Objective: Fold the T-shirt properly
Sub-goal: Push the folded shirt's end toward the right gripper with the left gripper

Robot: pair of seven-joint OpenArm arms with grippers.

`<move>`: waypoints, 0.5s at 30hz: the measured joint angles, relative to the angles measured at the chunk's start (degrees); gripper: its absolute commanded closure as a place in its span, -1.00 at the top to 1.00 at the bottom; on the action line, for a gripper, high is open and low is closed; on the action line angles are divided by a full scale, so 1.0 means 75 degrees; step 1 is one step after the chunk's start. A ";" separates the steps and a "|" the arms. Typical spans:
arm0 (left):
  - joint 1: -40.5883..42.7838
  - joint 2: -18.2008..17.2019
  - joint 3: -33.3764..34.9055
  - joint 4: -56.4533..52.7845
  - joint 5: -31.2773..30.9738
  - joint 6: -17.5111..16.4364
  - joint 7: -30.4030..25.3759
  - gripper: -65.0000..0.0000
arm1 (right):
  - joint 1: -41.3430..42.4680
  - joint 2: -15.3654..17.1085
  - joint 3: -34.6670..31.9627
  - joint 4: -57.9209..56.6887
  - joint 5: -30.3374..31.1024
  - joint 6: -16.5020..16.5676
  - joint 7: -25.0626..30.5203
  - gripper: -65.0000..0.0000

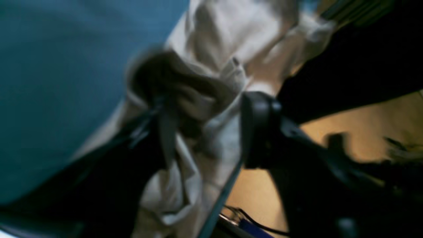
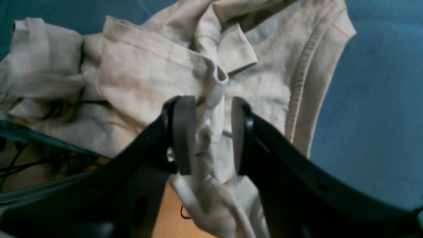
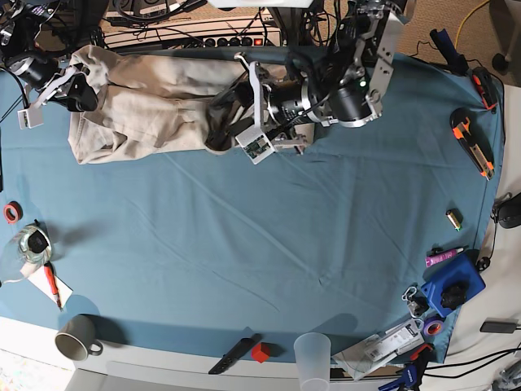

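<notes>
**A:** Where does the T-shirt [image 3: 138,106] lie?

**B:** At the far side of the table [image 3: 269,244], which is covered with a blue tablecloth [image 3: 244,236]. In the base view it is a long, crumpled beige band running along the far edge, between the two arms. In the right wrist view part of the cloth hangs over the table's edge.

**A:** And the right pincer [image 2: 208,135]?

**B:** Its two pads stand apart, and a bunched fold of the T-shirt [image 2: 148,76] lies in the gap between them. The left pad [image 2: 183,132] looks close to the fold; whether either pad touches it I cannot tell. A stitched hem [image 2: 299,86] runs down just beside the right pad. In the base view this pincer [image 3: 72,91] sits at the shirt's left end.

**A:** The left pincer [image 1: 201,129]?

**B:** That picture is badly blurred. A dark finger [image 1: 257,129] is plain on one side and a dark smeared shape on the other, with the T-shirt [image 1: 231,36] bunched between them. It is not clamped on the cloth but standing apart; whether it is closing, I cannot tell. In the base view it [image 3: 221,122] is at the shirt's right end.

**A:** Anything else on the table?

**B:** Near the front edge, a grey mug [image 3: 76,338], a clear plastic cup [image 3: 313,354] and a small red block [image 3: 260,352]. An orange utility knife [image 3: 474,145] lies at the right side.
</notes>
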 measured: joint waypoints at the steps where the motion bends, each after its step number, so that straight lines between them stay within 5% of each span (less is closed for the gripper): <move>1: 0.0064 0.0000 -0.0087 0.0189 0.0079 0.0003 -0.0020 -0.44 | 0.0000 0.0000 0.0000 0.0000 0.0000 0.0000 -0.0003 -0.42; 5: 0.0353 0.0000 -0.0688 0.0586 0.0396 0.0405 -0.0329 -0.97 | 0.0000 0.0000 0.0000 0.0000 0.0000 0.0000 0.0000 -0.42; 9: 0.0484 -0.0032 -0.1183 0.0434 0.1192 0.0711 -0.0379 -1.00 | 0.0000 0.0000 0.0000 0.0000 0.0000 0.0000 0.0000 -0.42; 15: 0.0498 -0.0233 -0.1183 -0.0379 0.1177 0.0676 -0.0216 -1.00 | 0.0000 0.0000 0.0000 0.0000 -0.0003 0.0000 -0.0003 -0.42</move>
